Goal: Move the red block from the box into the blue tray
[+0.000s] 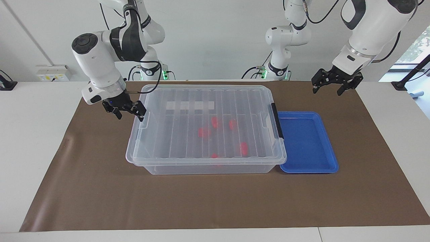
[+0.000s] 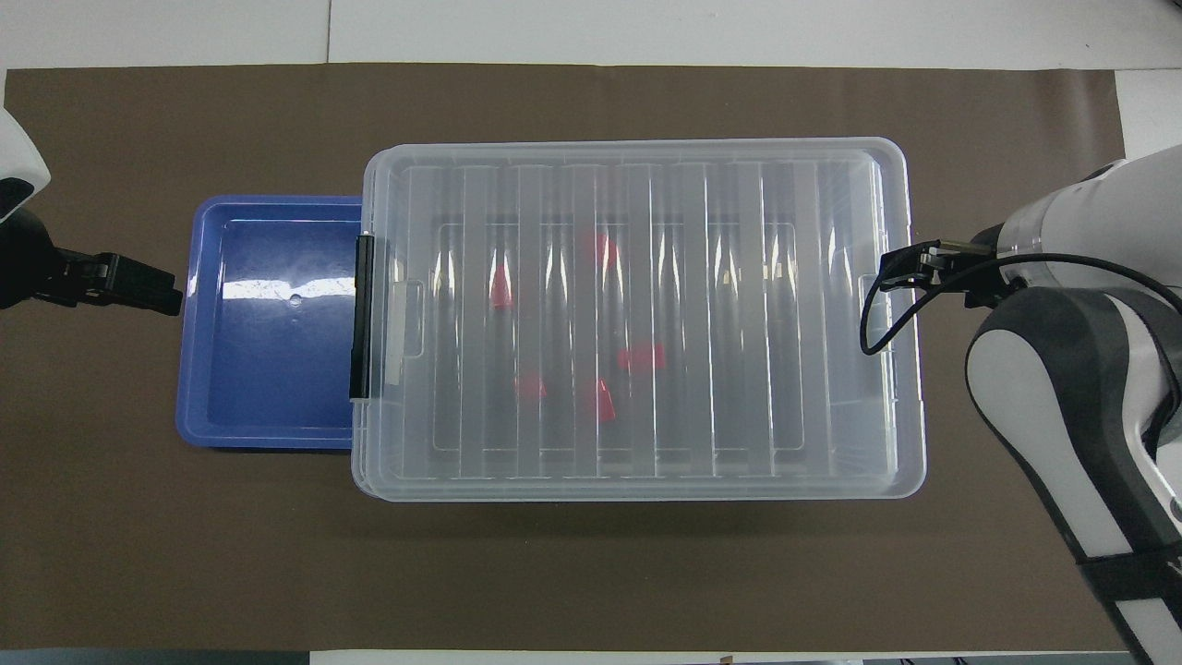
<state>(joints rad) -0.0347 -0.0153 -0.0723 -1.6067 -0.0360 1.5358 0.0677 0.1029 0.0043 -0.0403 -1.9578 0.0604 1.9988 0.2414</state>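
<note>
The box (image 1: 205, 127) is closed with its ribbed lid (image 1: 208, 101), and the red blocks (image 1: 243, 148) lie inside it; the blue tray (image 1: 307, 143) beside it holds nothing. The right gripper (image 1: 129, 112) hangs open and empty at the box's end, and the left gripper (image 1: 336, 85), also open and empty, waits over the brown mat (image 1: 100, 188).

White tabletop (image 1: 33, 141) spread with a wide brown paper sheet (image 1: 215, 198), edges of bare white showing all round. Plain white wall (image 1: 215, 40) across the top of the frame, evenly and softly lit. White socket strip (image 1: 52, 73) low on the wall at upper left. Window (image 1: 418, 43) at far right with green foliage outside, daylight coming in. Black stand (image 1: 411, 74) leaning at right edge, seam line (image 1: 318, 234) in the tabletop near the bottom
</note>
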